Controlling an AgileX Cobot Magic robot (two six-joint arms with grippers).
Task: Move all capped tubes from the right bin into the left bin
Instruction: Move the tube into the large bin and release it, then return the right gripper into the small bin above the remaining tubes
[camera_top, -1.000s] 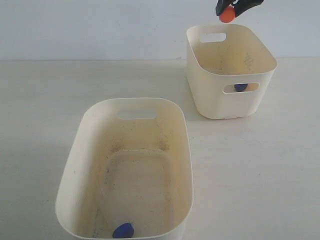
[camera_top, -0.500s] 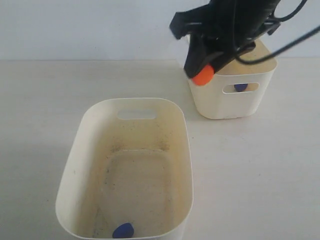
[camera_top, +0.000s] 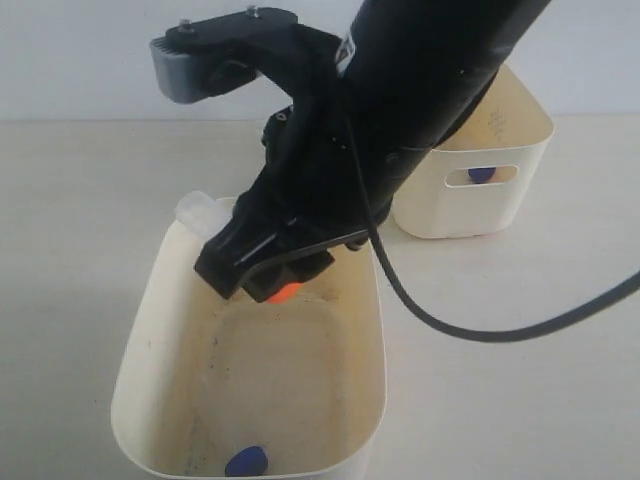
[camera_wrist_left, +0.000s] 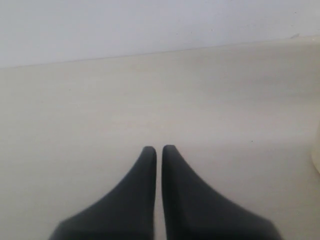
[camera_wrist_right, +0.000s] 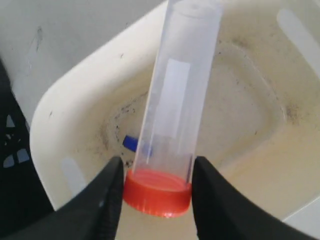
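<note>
My right gripper is shut on an orange-capped tube, its fingers clamping the orange cap. In the exterior view this gripper hangs over the far end of the left bin, with the clear tube end poking out above the rim. A blue-capped tube lies on the left bin's speckled floor, and shows as well in the right wrist view. Another blue cap shows through the right bin's handle slot. My left gripper is shut and holds nothing, above bare table.
The right arm crosses the middle and hides part of the right bin. A cable loops over the table beside the left bin. A cream edge shows at the border of the left wrist view.
The right arm has carried the orange-capped tube from above the right bin, across and down, to over the left bin's far end. Both blue caps have stayed where they were.
</note>
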